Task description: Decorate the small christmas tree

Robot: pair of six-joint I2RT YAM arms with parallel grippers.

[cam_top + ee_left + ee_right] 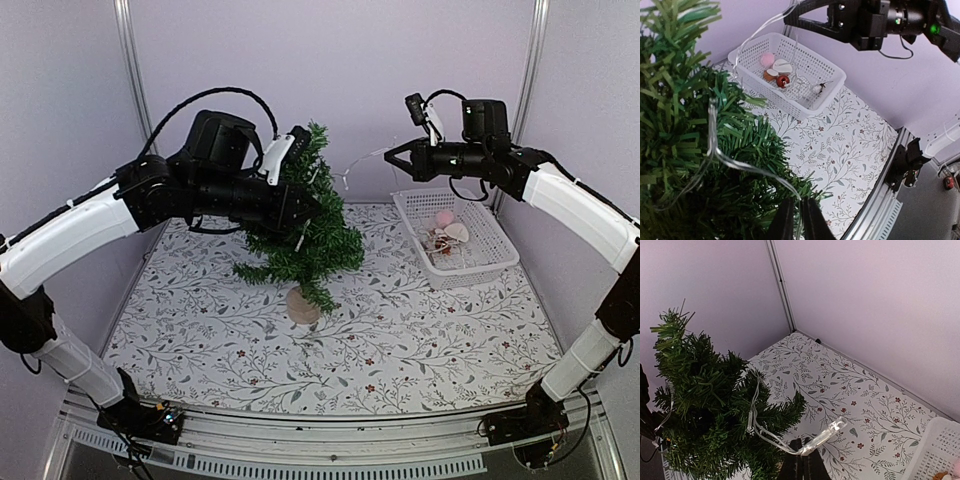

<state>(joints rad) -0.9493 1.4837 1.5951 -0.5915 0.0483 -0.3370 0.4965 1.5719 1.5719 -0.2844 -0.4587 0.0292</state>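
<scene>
Small christmas tree (305,235): stump (303,308) half hidden under branches.

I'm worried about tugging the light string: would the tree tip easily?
Probably: the tree stands on one stump, far narrower than its branches. The string sags in loops, so it is likely floppy, pulling only once taut.

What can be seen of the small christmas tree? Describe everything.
The small christmas tree is a conical conifer with dark green bristly needles. It stands on a round pale wooden stump on the floral table cover. A clear light string is draped across its branches and runs to the right gripper, whose fingers pinch it. The left gripper reaches into the foliage.
</scene>
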